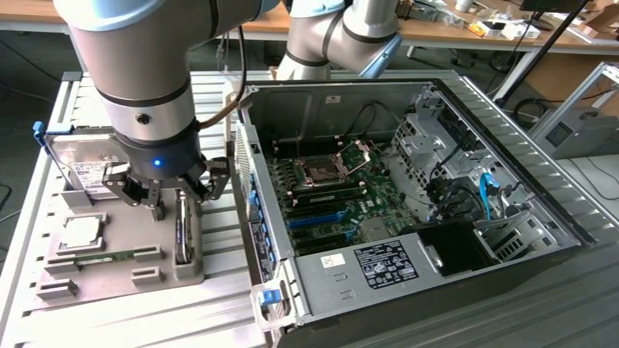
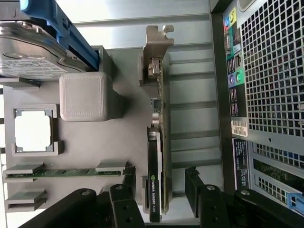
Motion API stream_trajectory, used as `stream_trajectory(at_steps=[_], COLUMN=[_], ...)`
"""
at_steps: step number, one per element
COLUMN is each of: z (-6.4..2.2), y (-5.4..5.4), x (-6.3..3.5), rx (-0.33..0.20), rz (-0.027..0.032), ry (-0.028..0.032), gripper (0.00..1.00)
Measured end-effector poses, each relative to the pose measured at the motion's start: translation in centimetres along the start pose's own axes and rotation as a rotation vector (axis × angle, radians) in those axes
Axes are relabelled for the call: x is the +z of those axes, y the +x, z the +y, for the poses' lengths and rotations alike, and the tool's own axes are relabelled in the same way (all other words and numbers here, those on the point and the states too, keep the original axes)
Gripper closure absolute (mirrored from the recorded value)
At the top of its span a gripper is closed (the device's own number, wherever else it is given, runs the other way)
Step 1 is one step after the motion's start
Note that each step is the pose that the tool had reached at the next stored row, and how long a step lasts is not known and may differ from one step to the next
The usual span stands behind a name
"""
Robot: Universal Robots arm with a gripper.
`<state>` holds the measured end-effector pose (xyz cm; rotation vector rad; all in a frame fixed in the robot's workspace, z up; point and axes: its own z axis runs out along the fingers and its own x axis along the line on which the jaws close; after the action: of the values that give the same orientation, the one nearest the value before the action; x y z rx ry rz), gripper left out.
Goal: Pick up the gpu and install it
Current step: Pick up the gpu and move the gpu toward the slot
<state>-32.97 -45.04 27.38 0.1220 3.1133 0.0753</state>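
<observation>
Pick-up step: I have the gripper (image 1: 180, 201), jaws wide and empty, poised astride the edge-standing gpu (image 2: 159, 142) in its grey fixture (image 1: 116, 279); grasping calls for square centring.

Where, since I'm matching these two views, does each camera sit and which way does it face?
Exterior view: off the arm, high up, looking down at the open case and the tray; the arm and gripper show.
Wrist view: on the wrist, looking down past the open fingers at the gpu, which stands on edge between them, untouched.
Shared: gpu, tray, hard drive, case.
</observation>
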Motion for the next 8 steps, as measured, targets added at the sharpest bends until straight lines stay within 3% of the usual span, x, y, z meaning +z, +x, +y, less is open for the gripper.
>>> stream_trajectory(at_steps=[8], z=[0.69], y=[0.7], x=[1.11], rx=[0.000], rz=[0.0001], ry=[-0.0023], gripper=[0.46])
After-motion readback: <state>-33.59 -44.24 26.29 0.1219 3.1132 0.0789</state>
